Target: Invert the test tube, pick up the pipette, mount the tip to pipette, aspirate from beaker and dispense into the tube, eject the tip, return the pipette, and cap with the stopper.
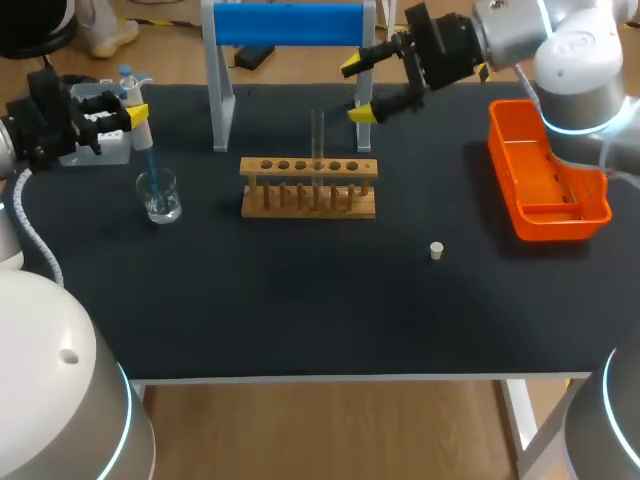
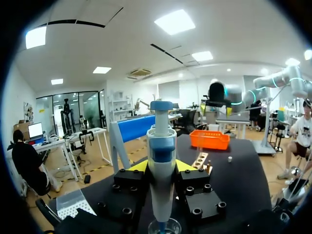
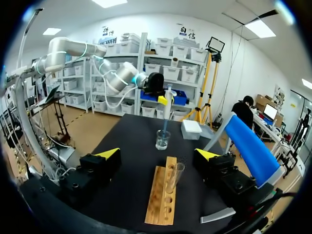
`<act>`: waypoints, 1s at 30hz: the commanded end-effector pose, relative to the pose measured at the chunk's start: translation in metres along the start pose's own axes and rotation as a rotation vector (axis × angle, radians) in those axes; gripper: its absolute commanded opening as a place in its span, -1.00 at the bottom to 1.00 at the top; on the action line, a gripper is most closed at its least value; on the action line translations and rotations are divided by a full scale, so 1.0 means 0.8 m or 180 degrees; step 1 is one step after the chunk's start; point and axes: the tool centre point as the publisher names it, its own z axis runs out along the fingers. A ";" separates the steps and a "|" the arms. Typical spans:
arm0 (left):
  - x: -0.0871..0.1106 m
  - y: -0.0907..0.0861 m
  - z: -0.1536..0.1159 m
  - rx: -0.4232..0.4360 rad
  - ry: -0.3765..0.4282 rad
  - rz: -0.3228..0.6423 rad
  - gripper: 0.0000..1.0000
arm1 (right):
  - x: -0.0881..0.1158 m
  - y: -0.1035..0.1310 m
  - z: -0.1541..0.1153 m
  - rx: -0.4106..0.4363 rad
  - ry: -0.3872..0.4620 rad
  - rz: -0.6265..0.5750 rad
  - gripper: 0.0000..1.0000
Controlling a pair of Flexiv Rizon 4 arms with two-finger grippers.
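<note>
My left gripper [image 1: 133, 114] is shut on the white and blue pipette [image 1: 138, 118], held upright at the table's left. Its blue tip dips into the small glass beaker [image 1: 159, 196] of clear liquid. In the left wrist view the pipette [image 2: 162, 146] stands between my yellow fingers above the beaker [image 2: 164, 227]. A glass test tube [image 1: 317, 145] stands upright in the wooden rack [image 1: 308, 186]. My right gripper [image 1: 357, 90] hangs open behind and above the rack; its own view shows the tube [image 3: 174, 178] ahead, between the spread fingers. The white stopper [image 1: 436, 250] lies on the mat.
An orange bin [image 1: 545, 180] sits at the right edge. The blue-topped pipette stand [image 1: 290, 25] stands at the back middle. A white tip box [image 1: 95, 150] rests at the far left behind the beaker.
</note>
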 end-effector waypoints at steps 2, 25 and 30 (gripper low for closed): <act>0.001 0.000 0.000 -0.0003 -0.0010 0.0002 -1.00 | 0.001 -0.020 0.003 -0.0028 0.0039 -0.0041 1.00; 0.001 0.000 0.000 -0.0003 -0.0010 0.0002 -1.00 | 0.000 -0.095 0.024 0.0144 -0.0133 -0.0112 1.00; 0.001 0.000 0.000 -0.0003 -0.0010 0.0002 -1.00 | -0.004 -0.105 0.036 0.0155 -0.0117 -0.0108 1.00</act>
